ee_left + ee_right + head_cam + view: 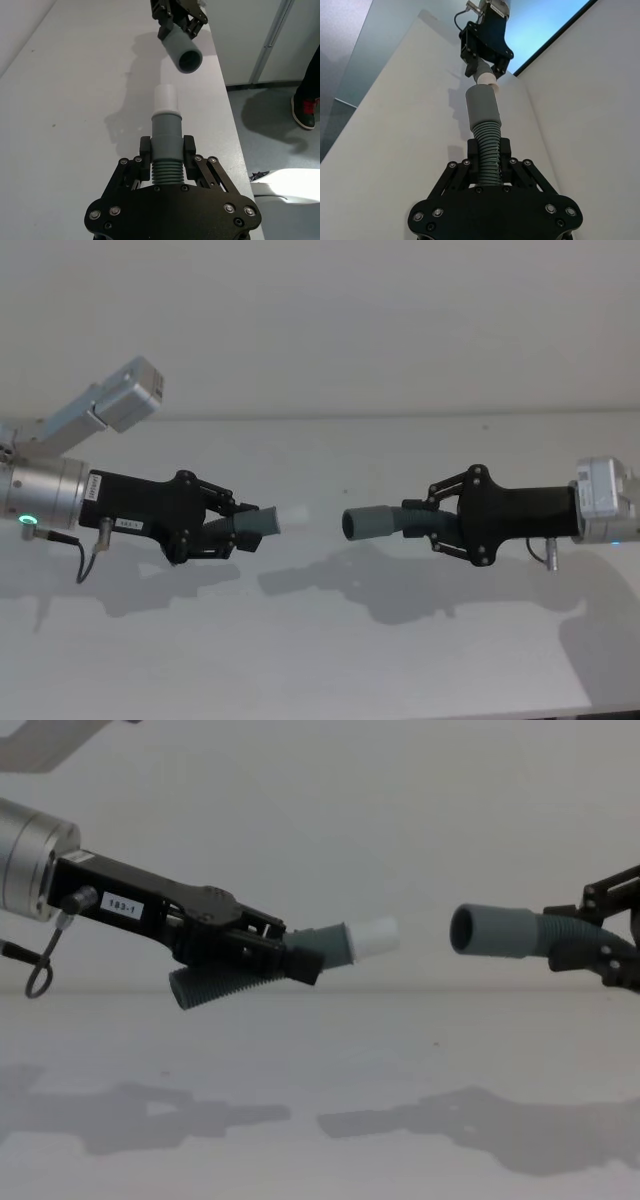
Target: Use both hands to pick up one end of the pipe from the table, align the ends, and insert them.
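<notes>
I have both hose pieces off the table [320,1060] and facing each other in the air. My left gripper [300,958] is clenched on the narrow cuff of its hose piece [215,985], so the front of the cuff [325,945] and its white tip [372,935] stick out past the jaws toward the other arm. My right gripper [425,530] is clamped on the ribbed part of the second hose piece [487,150], with the wide socket [495,930] jutting forward of its jaws, open mouth toward the tip.

The ends are near but apart, with clear air between them. From the chest view the tip points slightly upward while the socket sits about level, so I judge the axes don't yet match. I'd level the left wrist first, then check the left wrist camera, where the socket mouth [190,59] looks offset to one side of the tip [165,99]. Only once they line up would I close the gap slowly, straight along the axis, so the soft ribs don't buckle.
</notes>
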Robot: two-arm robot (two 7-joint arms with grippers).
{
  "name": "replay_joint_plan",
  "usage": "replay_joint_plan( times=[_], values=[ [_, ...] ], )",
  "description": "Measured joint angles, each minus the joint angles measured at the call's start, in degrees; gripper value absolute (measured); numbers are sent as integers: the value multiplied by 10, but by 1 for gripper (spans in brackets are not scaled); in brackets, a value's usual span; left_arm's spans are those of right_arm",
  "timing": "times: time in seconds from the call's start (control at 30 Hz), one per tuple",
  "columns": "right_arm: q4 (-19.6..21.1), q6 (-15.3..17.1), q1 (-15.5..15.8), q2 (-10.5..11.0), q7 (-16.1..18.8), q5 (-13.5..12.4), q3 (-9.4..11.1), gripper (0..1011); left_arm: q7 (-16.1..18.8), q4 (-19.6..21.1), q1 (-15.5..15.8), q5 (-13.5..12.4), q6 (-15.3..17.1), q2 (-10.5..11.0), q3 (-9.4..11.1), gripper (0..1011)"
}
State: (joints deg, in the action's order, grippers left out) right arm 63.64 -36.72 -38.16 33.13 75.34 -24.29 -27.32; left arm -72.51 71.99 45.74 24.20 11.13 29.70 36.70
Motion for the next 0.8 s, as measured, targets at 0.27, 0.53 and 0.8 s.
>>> replay_joint_plan(
  times=[0.27, 0.53, 0.8],
  values=[
    [-12, -4, -9, -4, -6, 14, -8, 215, -1, -1, 1, 1, 0, 0, 2, 343],
    [-23, -6, -19, -8, -14, 30, -17, 215, -2, -1, 1, 1, 1, -1, 2, 343],
    [-30, -9, -26, -11, -23, 41, -22, 215, -2, -1, 2, 1, 1, -1, 3, 344]
  ],
)
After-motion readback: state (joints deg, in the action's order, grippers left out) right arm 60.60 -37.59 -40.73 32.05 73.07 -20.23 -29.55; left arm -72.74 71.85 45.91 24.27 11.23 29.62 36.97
